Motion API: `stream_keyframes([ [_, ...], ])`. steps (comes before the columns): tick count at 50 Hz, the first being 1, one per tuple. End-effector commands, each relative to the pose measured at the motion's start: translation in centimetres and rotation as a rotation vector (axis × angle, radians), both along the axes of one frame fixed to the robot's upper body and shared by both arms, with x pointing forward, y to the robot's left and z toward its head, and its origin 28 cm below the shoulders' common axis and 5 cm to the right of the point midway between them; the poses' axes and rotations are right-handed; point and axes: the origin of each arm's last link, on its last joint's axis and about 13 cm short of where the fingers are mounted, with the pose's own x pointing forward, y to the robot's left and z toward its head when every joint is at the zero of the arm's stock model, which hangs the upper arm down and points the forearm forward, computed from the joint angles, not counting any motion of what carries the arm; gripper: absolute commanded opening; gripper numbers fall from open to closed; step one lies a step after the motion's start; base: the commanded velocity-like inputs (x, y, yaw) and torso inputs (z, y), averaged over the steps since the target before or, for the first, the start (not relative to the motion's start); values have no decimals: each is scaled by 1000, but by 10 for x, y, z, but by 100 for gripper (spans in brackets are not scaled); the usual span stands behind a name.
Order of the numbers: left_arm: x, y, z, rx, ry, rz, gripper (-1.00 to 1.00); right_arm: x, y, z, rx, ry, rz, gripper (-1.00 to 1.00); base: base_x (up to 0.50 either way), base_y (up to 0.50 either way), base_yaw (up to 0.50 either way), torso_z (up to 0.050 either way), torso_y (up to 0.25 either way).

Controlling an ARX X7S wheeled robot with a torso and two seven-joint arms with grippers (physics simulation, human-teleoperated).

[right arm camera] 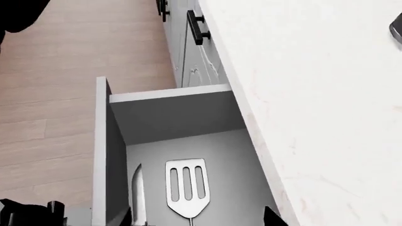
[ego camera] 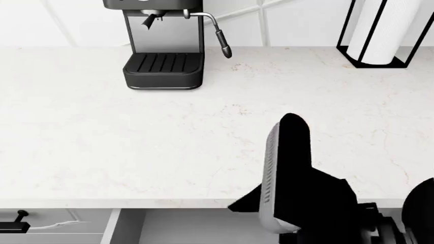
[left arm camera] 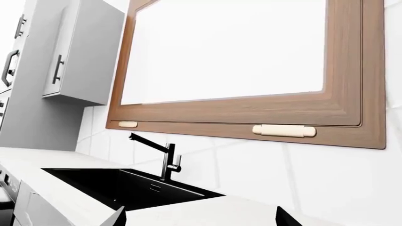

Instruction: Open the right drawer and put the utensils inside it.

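The right drawer (right arm camera: 220, 160) stands pulled out from under the counter, its pale grey inside showing. It also appears at the bottom edge of the head view as an open drawer (ego camera: 183, 226). Inside it lie both utensils. The slotted spatula (right arm camera: 186, 186) lies flat, and the knife (right arm camera: 137, 193) rests beside it along the drawer's front wall, only its blade in view. My right gripper (right arm camera: 199, 219) hangs open above the spatula's handle, holding nothing. My left gripper (left arm camera: 201, 219) is open and empty in front of the counter.
A black coffee machine (ego camera: 163, 48) and a paper towel holder (ego camera: 379, 33) stand at the back of the white counter (ego camera: 135, 137). My right arm (ego camera: 291, 173) reaches over the counter's front edge. The black sink (left arm camera: 125, 186) and faucet (left arm camera: 166, 160) lie under a wood-framed window (left arm camera: 251, 113).
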Motion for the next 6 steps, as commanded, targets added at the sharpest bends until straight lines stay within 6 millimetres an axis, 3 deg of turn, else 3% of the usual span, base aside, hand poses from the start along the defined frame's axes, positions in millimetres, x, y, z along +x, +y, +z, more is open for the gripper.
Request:
stream_keyframes([
  [1,-1,0,0,-1,-3,1,100,6,2,14,62,-106,-42,100,0,0,0,0,0],
  [6,-1,0,0,-3,-5,2,100,9,3,19,86,-152,-63,100,0,0,0,0,0],
])
